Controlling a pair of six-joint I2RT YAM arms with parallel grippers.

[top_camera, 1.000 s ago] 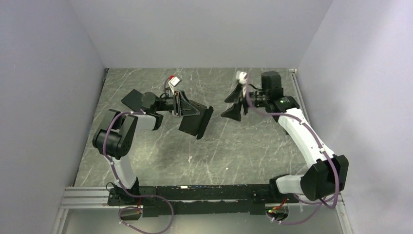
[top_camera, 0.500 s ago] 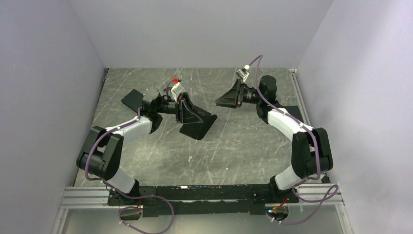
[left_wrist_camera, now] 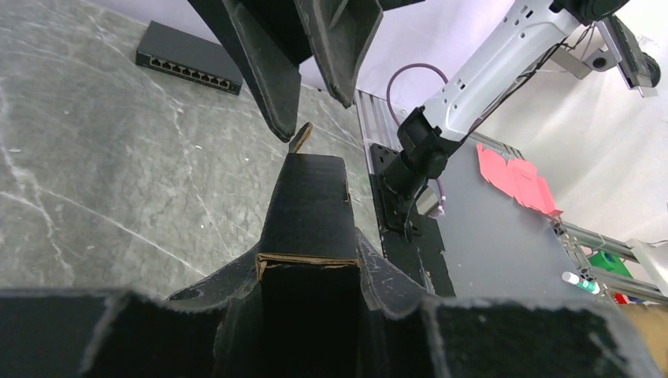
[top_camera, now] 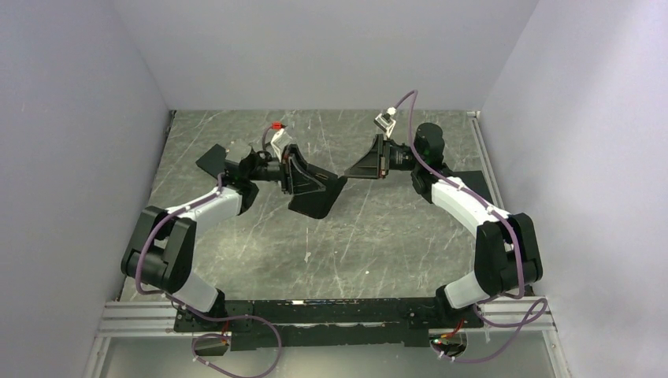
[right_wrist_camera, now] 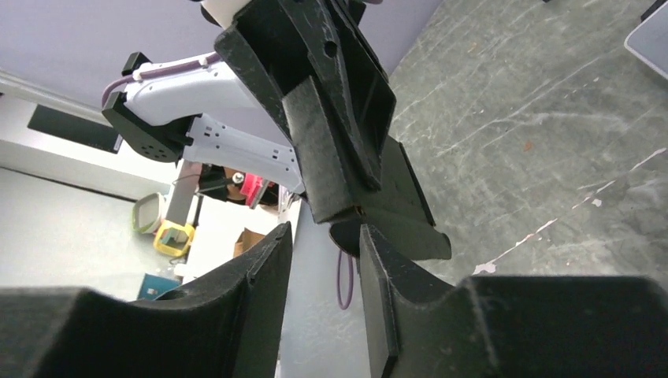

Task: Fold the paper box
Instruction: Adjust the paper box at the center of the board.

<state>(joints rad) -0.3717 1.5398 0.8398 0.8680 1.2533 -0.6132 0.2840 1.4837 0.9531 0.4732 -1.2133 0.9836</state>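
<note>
The left gripper (left_wrist_camera: 307,272) is clamped on a creased panel of the paper box (top_camera: 315,195), its fingers pressed to either side of the cardboard. The box hangs tilted from it over the far middle of the table (top_camera: 378,244), one flap pointing down; whether that lower edge touches the marble I cannot tell. The right gripper (top_camera: 354,168) faces it from the right with its fingers (right_wrist_camera: 264,291) apart, a narrow gap between them, and the box's right-hand corner sits just at that gap, not visibly pinched.

Both tools meet well apart from the side walls and short of the far edge. A black slab (top_camera: 211,160) lies near the table's far left corner, just behind the left wrist, and a black unit (left_wrist_camera: 189,59) with a row of ports lies by the right edge.

The left arm rises from the near edge, its elbow low and out to the left, its forearm reaching toward the far middle. The right arm mirrors it, elbow out to the right, wrist turned leftward.
</note>
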